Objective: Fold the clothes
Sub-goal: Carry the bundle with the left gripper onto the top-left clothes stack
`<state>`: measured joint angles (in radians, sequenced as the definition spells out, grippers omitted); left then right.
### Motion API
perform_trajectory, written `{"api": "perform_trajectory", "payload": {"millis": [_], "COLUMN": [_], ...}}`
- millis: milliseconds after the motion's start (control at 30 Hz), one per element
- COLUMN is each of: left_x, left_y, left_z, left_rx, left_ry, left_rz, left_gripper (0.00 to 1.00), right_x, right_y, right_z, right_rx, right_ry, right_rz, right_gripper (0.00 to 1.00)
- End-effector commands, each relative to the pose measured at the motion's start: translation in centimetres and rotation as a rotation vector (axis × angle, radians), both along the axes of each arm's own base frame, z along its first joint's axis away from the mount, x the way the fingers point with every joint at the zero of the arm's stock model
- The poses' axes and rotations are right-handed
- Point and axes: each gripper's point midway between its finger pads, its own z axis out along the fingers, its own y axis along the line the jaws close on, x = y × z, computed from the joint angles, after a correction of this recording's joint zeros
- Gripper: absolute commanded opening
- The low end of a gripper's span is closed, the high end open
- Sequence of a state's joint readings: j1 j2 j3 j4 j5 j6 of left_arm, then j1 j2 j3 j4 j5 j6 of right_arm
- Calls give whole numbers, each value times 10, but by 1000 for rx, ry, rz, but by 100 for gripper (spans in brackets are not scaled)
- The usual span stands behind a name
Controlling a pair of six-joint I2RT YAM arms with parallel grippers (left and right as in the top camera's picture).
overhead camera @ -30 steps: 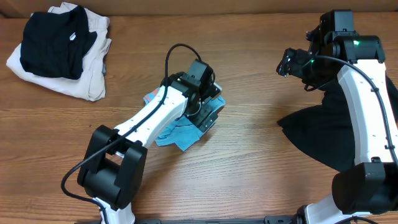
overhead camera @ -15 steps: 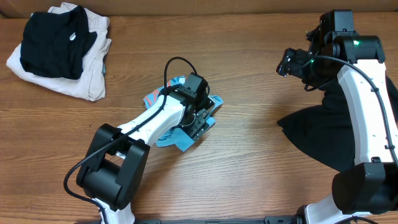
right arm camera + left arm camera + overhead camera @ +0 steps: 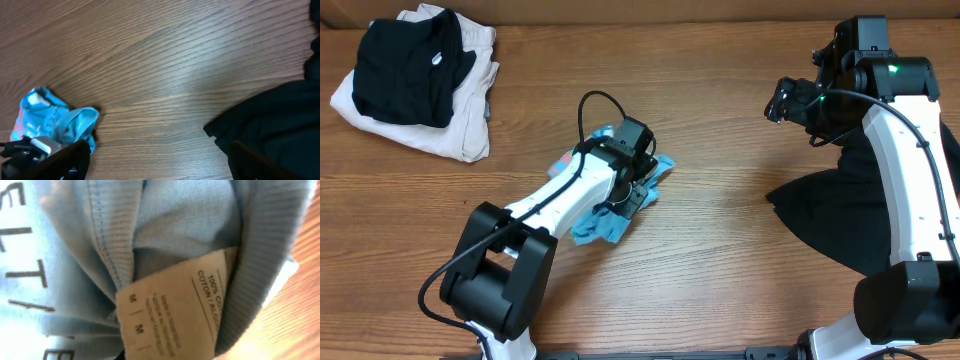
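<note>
- Left gripper point(image 3: 638, 190) is down on the crumpled blue shirt point(image 3: 592, 228) near the middle of the table point(image 3: 720, 290). From overhead its fingers are sunk in the cloth, so I cannot tell whether they are clamped on it.
- Over on the far side, the right gripper point(image 3: 782, 102) hangs above bare wood, well apart from the shirt. A black garment point(image 3: 825, 215) lies spread out beneath that arm.
- Up in the top-left corner sits a stack of clothes point(image 3: 420, 90), a black piece on top of pale ones.
- Left wrist view now: blue fabric fills nearly everything. A ribbed collar point(image 3: 270, 255) curves down the right side, and a beige label point(image 3: 170, 315) reads M and 100% cotton. Dark letters point(image 3: 25, 280) run along the left, with a sliver of wood at the right edge. No fingers show here.
- Right wrist view: two dark, blurred fingers point(image 3: 55, 157) sit at the bottom corners, spread wide with nothing between them. The shirt is bunched at lower left and the black garment is at right, with bare wood between them.
</note>
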<state>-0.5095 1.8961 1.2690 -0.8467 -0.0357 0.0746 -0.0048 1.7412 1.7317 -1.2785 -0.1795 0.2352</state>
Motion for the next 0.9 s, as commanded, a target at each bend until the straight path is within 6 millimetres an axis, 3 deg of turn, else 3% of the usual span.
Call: {"api": "perform_trajectory", "payload": {"millis": [0,67,267,367,467,600,867], "left_x": [47,63,118,140,152,160,173], "left_y": [23,31,81,119,163,235,373], "left_z": [42,69,181,238,282,325,385], "left_rx": [69,80,101,118,155,225,349], "left_ry": [-121,-160,-368,-505,-621,-749,-1043], "left_rz": [126,156,272,322,392,496,709], "left_gripper": [4,4,4,4,4,4,4], "right_x": [1,1,1,1,1,2,0], "right_y": [2,2,1,1,1,1,1], "right_z": [5,5,5,5,5,5,4], "right_rx": [4,4,-2,-2,-3,-2,-2], "right_ry": [-16,-16,-17,-17,-17,-20,-11], "right_rz": [5,5,3,3,3,3,3], "right_gripper": [91,91,91,91,91,91,91]}}
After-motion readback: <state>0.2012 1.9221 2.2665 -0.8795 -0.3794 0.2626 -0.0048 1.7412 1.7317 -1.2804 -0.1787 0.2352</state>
